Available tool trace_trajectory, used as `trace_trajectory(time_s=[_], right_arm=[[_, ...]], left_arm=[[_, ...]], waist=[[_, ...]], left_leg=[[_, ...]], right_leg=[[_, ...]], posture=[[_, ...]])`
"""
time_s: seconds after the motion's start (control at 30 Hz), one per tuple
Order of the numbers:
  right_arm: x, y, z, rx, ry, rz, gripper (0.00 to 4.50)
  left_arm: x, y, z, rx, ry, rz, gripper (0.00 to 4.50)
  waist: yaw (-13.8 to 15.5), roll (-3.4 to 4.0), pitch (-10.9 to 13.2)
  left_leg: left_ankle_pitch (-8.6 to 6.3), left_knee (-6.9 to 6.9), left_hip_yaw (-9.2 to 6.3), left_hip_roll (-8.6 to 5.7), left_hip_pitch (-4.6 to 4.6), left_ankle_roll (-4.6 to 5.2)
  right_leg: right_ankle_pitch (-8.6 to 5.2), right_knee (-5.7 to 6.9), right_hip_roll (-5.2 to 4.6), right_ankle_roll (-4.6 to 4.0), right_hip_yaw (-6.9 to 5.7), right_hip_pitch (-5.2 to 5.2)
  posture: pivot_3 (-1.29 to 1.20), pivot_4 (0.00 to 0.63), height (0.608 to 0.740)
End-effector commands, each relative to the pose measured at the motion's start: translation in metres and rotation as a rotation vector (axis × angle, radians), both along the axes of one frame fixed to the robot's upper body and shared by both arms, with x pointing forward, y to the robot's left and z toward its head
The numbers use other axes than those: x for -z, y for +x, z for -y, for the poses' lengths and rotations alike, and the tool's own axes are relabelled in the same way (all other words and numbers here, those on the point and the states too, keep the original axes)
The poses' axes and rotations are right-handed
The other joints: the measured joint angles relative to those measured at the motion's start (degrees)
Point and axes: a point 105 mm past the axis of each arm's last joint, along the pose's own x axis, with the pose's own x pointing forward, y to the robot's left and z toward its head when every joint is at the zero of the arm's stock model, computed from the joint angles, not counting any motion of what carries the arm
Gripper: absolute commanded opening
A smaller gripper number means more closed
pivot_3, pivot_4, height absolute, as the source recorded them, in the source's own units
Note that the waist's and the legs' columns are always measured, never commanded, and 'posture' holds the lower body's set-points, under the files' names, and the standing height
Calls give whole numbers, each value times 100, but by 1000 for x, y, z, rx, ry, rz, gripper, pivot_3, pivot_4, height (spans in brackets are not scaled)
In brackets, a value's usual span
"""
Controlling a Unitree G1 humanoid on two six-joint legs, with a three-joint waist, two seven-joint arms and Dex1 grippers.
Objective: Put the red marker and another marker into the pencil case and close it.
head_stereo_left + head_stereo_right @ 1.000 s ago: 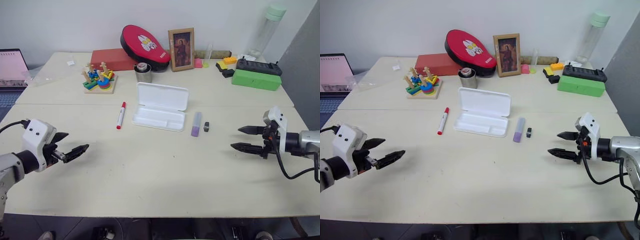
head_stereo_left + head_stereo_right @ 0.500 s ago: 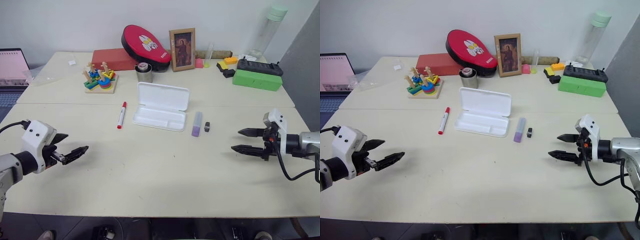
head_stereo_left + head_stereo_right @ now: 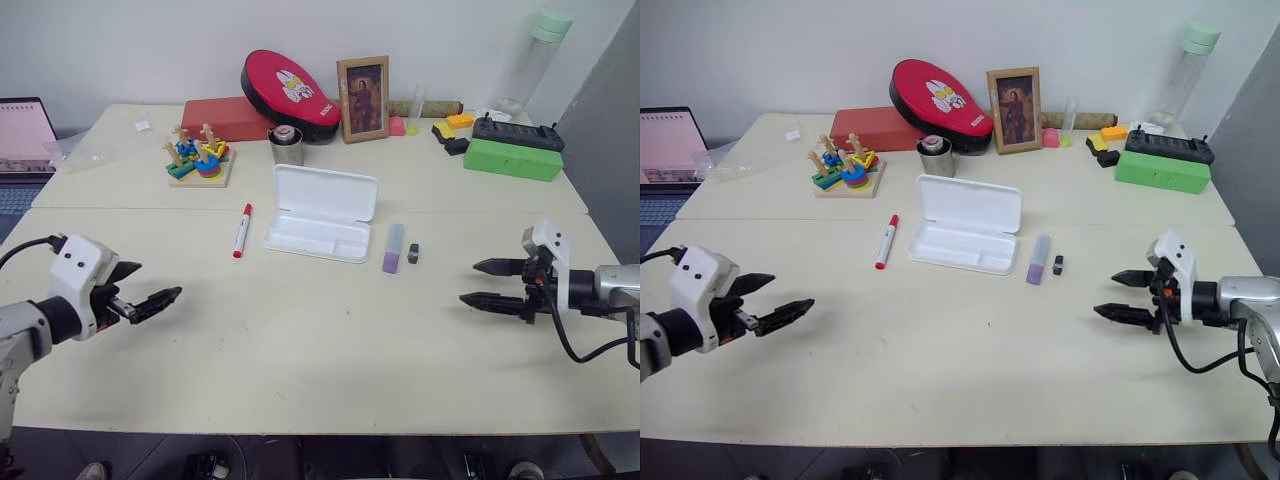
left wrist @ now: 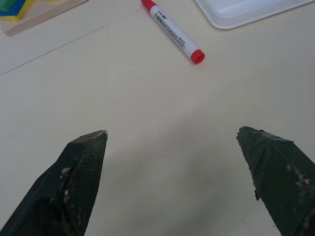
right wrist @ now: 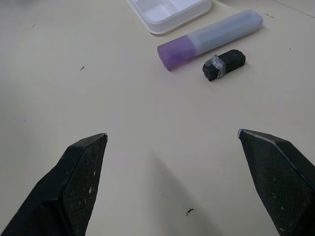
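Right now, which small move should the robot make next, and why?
Probably reach the left gripper forward to the red marker. Both grippers are open and hold nothing, the pencil case lies open, and both markers are still on the table.

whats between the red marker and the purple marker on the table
The open pencil case lies between the red marker and the purple marker, touching neither. The left eye view shows all three in a row.
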Motion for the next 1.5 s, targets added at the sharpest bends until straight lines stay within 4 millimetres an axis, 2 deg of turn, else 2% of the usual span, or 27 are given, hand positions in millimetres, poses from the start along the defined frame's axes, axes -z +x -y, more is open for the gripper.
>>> trace_trajectory(time_s=[0.03, 0.13, 0.27, 0.37, 0.47, 0.63, 0.77, 0.87, 1.0, 1.03, 1.13, 1.5], right_arm=[[-10, 0, -7, -23, 12, 42, 4455], [-17, 3, -31, -98, 31, 83, 4455], [-30, 17, -73, -183, 66, 187, 4455], [-37, 25, -110, -243, 107, 230, 4455], [-28, 42, -138, -239, 93, 251, 4455], [-8, 61, -171, -280, 21, 260, 4455], [6, 79, -185, -269, -40, 251, 4455], [17, 90, -187, -248, -94, 234, 4455], [36, 94, -187, -257, -168, 192, 4455], [40, 95, -186, -253, -183, 179, 4096], [45, 97, -186, -236, -201, 165, 3436], [34, 100, -191, -230, -171, 216, 823]], left_arm=[[-5, 3, 5, 20, 8, 25, 4500], [-7, 4, 17, 52, -17, 31, 4500], [-2, 6, 25, 68, -38, 30, 4500], [-9, 12, 44, 124, -100, 77, 4500], [-16, 16, 70, 213, -165, 110, 4500], [-13, 22, 111, 347, -207, 111, 4500], [-20, 28, 135, 418, -240, 145, 4500], [-28, 32, 148, 450, -267, 179, 4500], [-31, 34, 160, 473, -276, 197, 4500], [-32, 34, 161, 475, -279, 204, 4500], [-36, 36, 166, 472, -292, 231, 4500], [-47, 40, 164, 458, -291, 273, 4500]], waist=[[0, 0, 0], [-11, 0, 0], [-75, 0, 0], [-49, -1, -1], [-18, -5, -3], [23, -7, -4], [-11, -6, -4], [-14, -6, -4], [-21, -7, -4], [-23, -6, -4], [-22, -7, -5], [-34, -7, -5]], left_leg=[[0, 0, 0, 0, 0, 0], [0, 1, 0, 0, 1, 0], [1, 2, 0, 0, 4, 0], [1, 2, -1, 0, 1, -1], [1, 2, -4, 0, -3, -1], [2, 7, -7, 0, -5, -3], [3, 7, -8, 0, -3, -3], [3, 7, -7, 0, -3, -4], [3, 7, -8, 0, -3, -4], [3, 6, -8, 0, -3, -4], [3, 6, -8, 0, -2, -4], [3, 7, -9, 0, 8, -4]], right_leg=[[0, 0, 0, 0, 0, 0], [0, 2, 0, 0, 0, 0], [1, 7, 0, 1, 1, 0], [1, 6, 0, 0, -1, 0], [2, 4, 0, -1, -4, -2], [4, 4, 0, 0, -8, 2], [4, 9, 1, -1, -8, -1], [5, 9, 1, -1, -8, 0], [5, 8, 1, -1, -9, 0], [5, 9, 1, -1, -9, 0], [5, 10, 1, -1, -9, 1], [5, 17, 1, -1, -9, 7]], posture=[[0, 150, 740], [0, 150, 740], [0, 150, 740], [0, 150, 740], [0, 150, 740], [0, 150, 740], [0, 150, 740], [0, 150, 740], [0, 150, 740], [0, 150, 740], [0, 150, 740], [0, 150, 740]])
